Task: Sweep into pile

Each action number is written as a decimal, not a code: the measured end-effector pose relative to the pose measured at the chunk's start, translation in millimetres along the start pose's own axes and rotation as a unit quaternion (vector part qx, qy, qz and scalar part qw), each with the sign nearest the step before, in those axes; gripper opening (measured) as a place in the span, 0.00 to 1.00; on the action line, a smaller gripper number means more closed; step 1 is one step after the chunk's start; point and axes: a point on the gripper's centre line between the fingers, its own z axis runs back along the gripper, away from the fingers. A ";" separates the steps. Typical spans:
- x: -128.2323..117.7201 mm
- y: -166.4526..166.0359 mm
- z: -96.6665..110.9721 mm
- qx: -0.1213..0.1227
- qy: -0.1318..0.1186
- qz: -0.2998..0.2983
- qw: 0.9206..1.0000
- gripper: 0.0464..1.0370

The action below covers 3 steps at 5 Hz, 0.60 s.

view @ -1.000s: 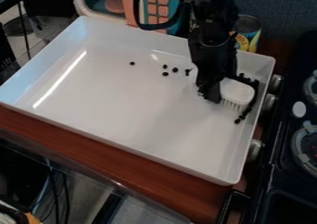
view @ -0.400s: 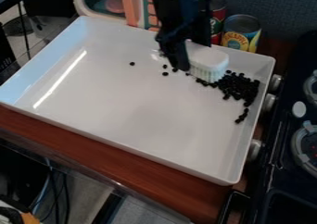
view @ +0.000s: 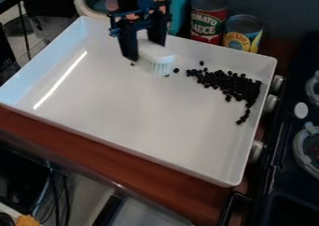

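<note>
The black gripper [view: 144, 50] hangs over the back left part of the white tray [view: 143, 122], shut on a white brush [view: 156, 57]. The brush's bristles point down near the tray floor, left of the beans. Most of the black beans [view: 230, 86] lie in a heap at the tray's back right, with a thin tail running toward the front along the right wall. A few loose beans lie between heap and brush, one of them [view: 176, 70] just right of the bristles. Another rests by the left fingertip, partly hidden.
Behind the tray stand a red can [view: 208, 22] and a yellow-blue can [view: 243, 33]. A pink and teal toy [view: 181, 5] is behind the gripper. To the right is a black stove [view: 287, 141] with knobs beside the tray's wall.
The gripper has moved left with the brush, away from the right side of the tray. The bean heap and both cans behind it have come into clear view.
</note>
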 end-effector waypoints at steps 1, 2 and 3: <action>23.9 0.6 -12.3 0.080 -0.089 -0.109 0.987 0.69; 39.8 -1.6 -19.4 0.114 -0.155 -0.223 0.956 0.69; 62.3 2.6 -26.8 0.125 -0.160 -0.299 0.932 0.69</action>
